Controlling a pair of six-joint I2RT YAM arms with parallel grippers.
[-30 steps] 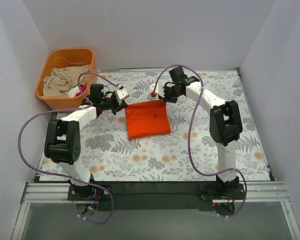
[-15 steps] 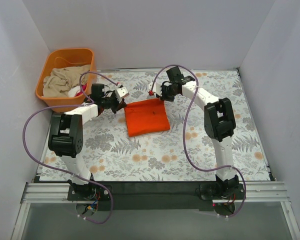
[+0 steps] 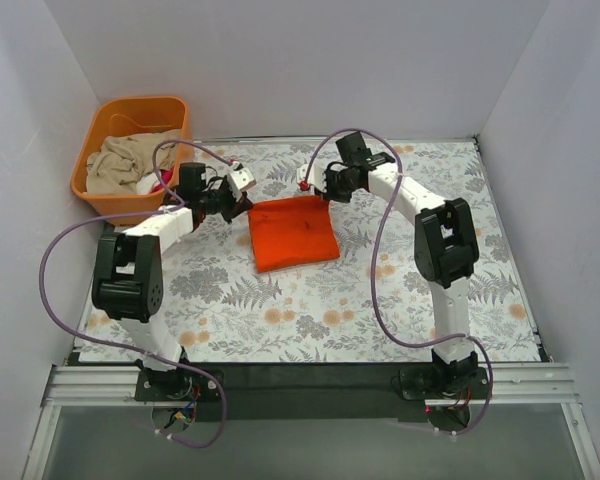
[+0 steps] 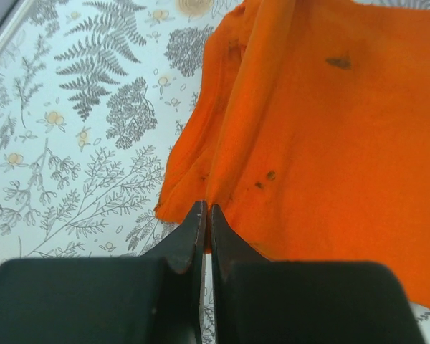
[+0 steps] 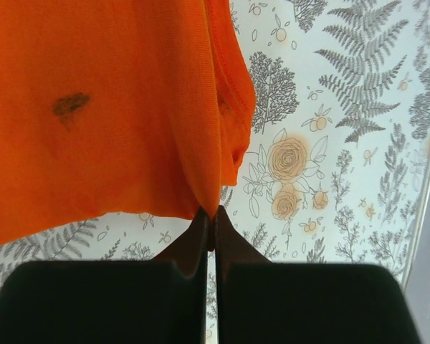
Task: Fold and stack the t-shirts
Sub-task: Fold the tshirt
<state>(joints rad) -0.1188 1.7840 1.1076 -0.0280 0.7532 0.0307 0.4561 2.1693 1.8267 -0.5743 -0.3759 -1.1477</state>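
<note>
A bright orange-red t-shirt (image 3: 294, 233), folded to a rough square, lies on the floral tablecloth (image 3: 380, 300) near the middle back. My left gripper (image 3: 244, 207) is shut on its far left corner; in the left wrist view the closed fingertips (image 4: 207, 213) pinch the cloth edge (image 4: 322, 143). My right gripper (image 3: 320, 193) is shut on its far right corner; the right wrist view shows the closed tips (image 5: 211, 215) gripping a fold of the shirt (image 5: 107, 107), which hangs slightly off the cloth. More shirts, beige and pink, lie bundled in the tub.
A rigid orange plastic tub (image 3: 176, 108) stands at the back left, just behind the left arm, holding crumpled beige cloth (image 3: 125, 160). White walls enclose the table on three sides. The black rail runs along the near edge.
Both grippers have kept their hold on the shirt's far corners. The shirt has shifted slightly toward the back and left; the arms moved only a little.
</note>
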